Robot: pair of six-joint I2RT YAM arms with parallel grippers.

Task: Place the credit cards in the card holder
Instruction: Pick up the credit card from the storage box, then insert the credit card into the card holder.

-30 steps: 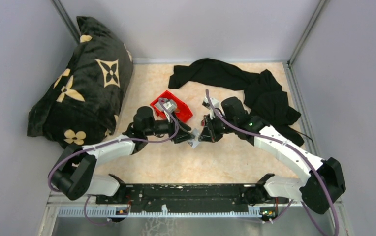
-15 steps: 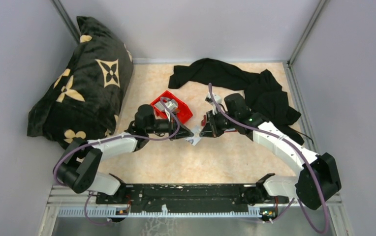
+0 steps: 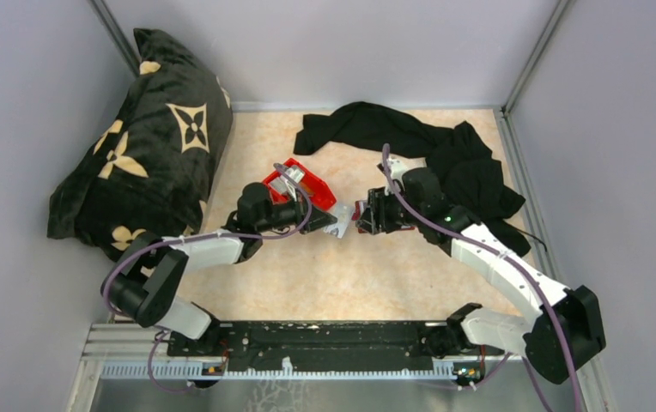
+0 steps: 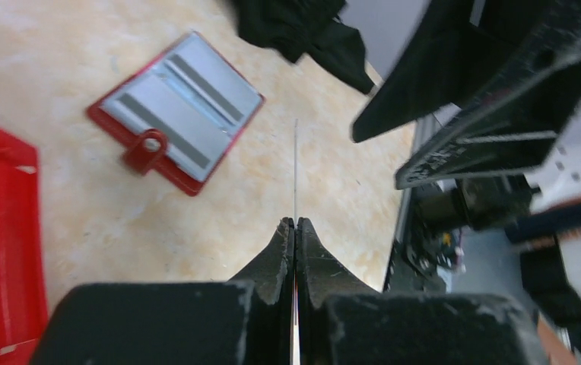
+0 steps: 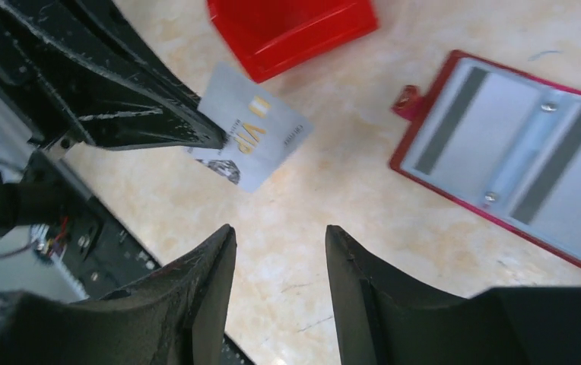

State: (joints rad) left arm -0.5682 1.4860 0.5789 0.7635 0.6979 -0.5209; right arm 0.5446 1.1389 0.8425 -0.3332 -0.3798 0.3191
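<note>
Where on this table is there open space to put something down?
The near strip of table in front of the left gripper and right gripper is bare; so is the back patch between pillow and black cloth. Crowded middle: red bin, card holder, card.

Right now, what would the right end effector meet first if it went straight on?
Most likely the credit card held by the left end effector, just ahead of the open right end effector; depth is unclear.
</note>
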